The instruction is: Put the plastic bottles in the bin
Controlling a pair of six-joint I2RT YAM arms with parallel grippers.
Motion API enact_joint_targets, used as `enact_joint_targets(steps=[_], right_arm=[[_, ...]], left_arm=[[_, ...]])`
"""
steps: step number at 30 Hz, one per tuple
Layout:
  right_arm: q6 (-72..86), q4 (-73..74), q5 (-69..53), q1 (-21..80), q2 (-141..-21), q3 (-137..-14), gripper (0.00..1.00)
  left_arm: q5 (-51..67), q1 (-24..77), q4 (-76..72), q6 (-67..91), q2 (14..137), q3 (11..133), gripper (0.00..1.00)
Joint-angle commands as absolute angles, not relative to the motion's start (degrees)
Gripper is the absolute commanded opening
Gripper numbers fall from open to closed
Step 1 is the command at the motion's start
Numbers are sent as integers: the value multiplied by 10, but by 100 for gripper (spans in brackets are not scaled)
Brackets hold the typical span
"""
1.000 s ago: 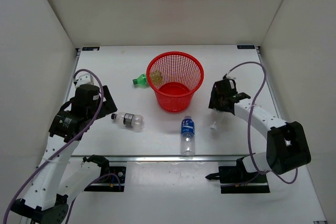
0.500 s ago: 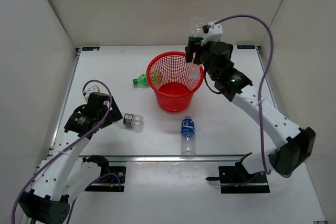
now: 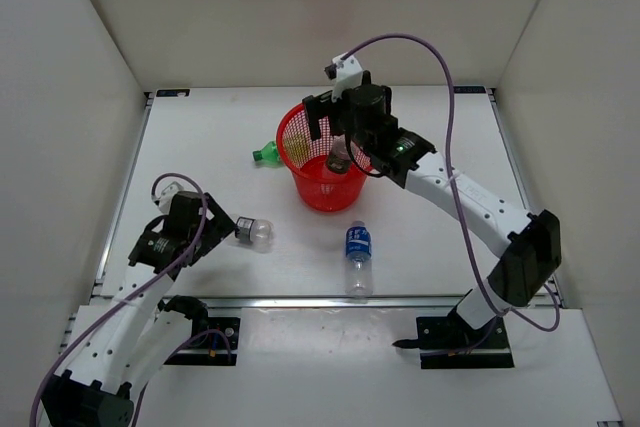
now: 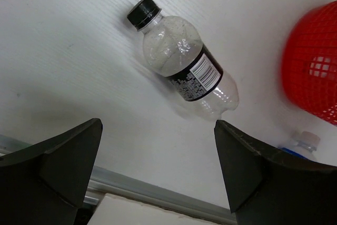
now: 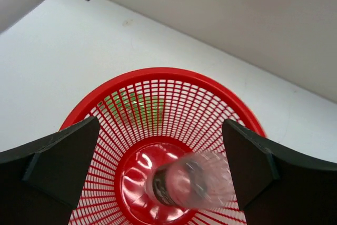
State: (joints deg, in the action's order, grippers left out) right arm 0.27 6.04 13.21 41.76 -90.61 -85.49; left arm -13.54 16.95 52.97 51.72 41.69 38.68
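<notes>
Hovering wide open over the bin [image 3: 325, 197] at upper centre, the right claw [image 5: 160, 122] has a blurred clear bottle [image 5: 189, 185] beneath it inside, while the wide left claw [image 4: 158, 125] faces the dark-labelled bottle [image 3: 255, 232] left of centre.

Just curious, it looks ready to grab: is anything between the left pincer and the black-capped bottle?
Nothing visible. The left pincer is open, and only bare table lies between it and the black-capped bottle.
</notes>
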Motion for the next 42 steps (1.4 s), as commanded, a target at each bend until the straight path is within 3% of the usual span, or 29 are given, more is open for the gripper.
enact_joint_targets(steps=[1,7,12,14,16,17,20,24,30,31,32,33,34,35,36,37,38,40,42], right_arm=[[-41,28,188,437,-834,-875,99],[-126,4,477,497,-682,-751,99],[-232,-38,668,476,-541,-634,99],[-339,-158,756,453,-493,-545,99],[-598,-397,808,442,-443,-468,100],[-633,-502,823,433,-426,-444,99],[-503,-327,821,428,-393,-446,99],[-599,-437,822,475,-419,-428,99],[-436,-240,753,432,-460,-441,99],[-361,-149,734,425,-463,-450,99],[-226,-75,669,406,-475,-487,99],[-154,89,527,344,-494,-535,100],[-47,174,327,226,-507,-570,99],[21,196,222,160,-506,-576,98],[44,193,28,36,-511,-570,99],[101,175,-117,-59,-508,-549,99],[111,151,-157,-91,-500,-538,99],[107,137,-118,-81,-486,-517,100],[70,155,-33,-22,-489,-520,99]], left_arm=[[-146,165,485,562,417,384,99],[-173,163,406,574,467,367,99],[-189,171,381,560,547,381,99],[-193,177,372,562,583,382,99],[-189,176,356,562,606,376,99],[-183,176,348,562,619,373,98],[-180,181,338,570,648,362,98],[-191,201,303,586,673,358,98],[-192,214,298,584,743,382,99],[-194,216,298,582,748,383,99],[-186,214,289,584,749,379,99],[-183,213,281,585,751,371,98],[-174,214,276,585,751,366,97],[-174,214,275,584,751,361,95],[-171,213,267,584,751,355,88],[-170,212,265,583,749,355,73],[-175,212,265,577,748,353,48],[-181,215,258,568,745,364,28],[-181,215,268,552,746,387,21]])
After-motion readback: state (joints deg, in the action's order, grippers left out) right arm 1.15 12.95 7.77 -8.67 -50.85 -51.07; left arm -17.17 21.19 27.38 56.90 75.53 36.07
